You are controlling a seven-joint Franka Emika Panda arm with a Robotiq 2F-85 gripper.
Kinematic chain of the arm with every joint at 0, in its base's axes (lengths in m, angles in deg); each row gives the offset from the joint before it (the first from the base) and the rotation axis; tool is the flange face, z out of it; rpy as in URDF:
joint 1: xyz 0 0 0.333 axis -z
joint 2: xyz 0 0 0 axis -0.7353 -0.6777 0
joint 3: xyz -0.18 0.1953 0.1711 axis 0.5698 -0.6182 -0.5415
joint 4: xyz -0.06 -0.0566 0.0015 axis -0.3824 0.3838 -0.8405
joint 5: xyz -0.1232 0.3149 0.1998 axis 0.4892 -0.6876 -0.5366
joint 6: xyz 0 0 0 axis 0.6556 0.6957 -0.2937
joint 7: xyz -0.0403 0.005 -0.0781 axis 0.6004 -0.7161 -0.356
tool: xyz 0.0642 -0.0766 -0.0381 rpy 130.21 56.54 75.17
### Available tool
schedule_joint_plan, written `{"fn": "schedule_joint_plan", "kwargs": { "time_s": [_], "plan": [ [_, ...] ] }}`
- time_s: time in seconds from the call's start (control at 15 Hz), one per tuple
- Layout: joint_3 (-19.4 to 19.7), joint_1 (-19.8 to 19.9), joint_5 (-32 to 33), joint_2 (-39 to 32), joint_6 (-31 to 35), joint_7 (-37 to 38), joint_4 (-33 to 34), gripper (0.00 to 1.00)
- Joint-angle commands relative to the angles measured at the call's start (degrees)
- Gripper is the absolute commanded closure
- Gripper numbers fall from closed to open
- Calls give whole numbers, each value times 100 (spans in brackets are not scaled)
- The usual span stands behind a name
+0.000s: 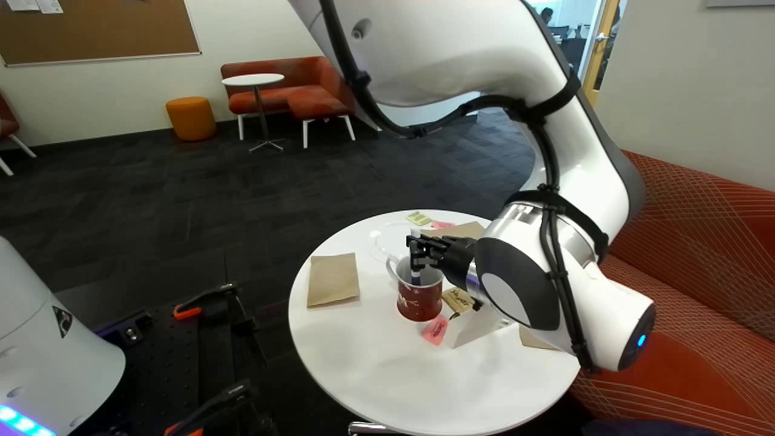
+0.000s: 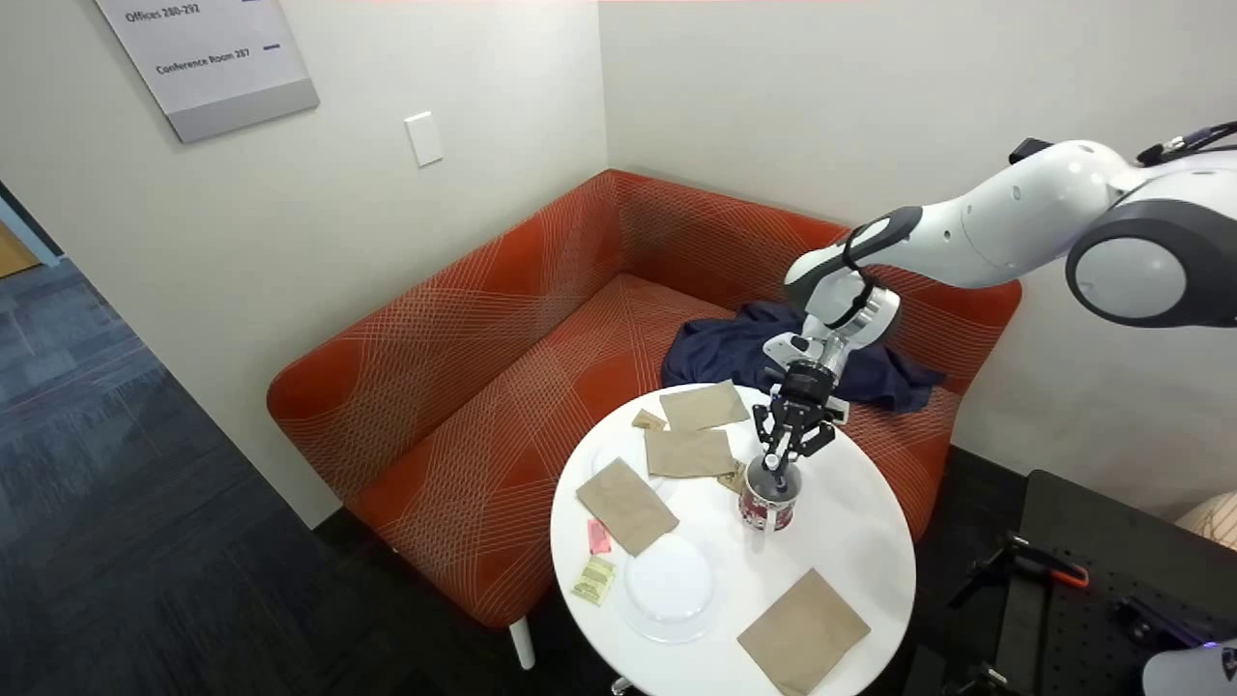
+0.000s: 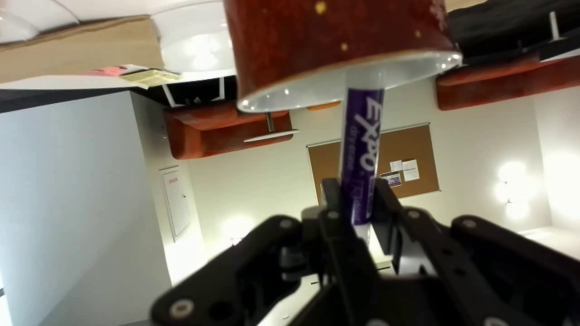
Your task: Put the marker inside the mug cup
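Marker (image 3: 361, 145) stands nearly upright, its lower end inside the mug cup (image 1: 419, 303), its upper part pinched in the gripper (image 3: 359, 197). The mug cup rests upright on the round white surface (image 1: 372, 357).

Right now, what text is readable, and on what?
"EXPO": slim purple-and-white marker.
"dry erase": same marker.
"Offices 280-292": white-and-grey wall sign.
"Conference Room 287": same sign.
"Sugar", probably: small tan paper packet.
Too small or blurred: white rectangular wall panel (red print); pink paper packets; pale-yellow paper packet; white paper sheets on brown corkboard.
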Motion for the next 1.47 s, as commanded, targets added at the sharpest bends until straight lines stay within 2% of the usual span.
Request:
{"fn": "schedule_joint_plan", "kwargs": {
  "time_s": [0.0, 0.47, 1.0, 1.4],
  "plan": [
    [-59, 25, -121, -79, 145, 128, 99, 54],
    [-20, 92, -96, -56, 128, 64, 42, 1],
    [-39, 86, -128, 28, 204, 51, -17, 0],
    [-24, 29, -62, 549, 175, -107, -310, 0]
  ]
}}
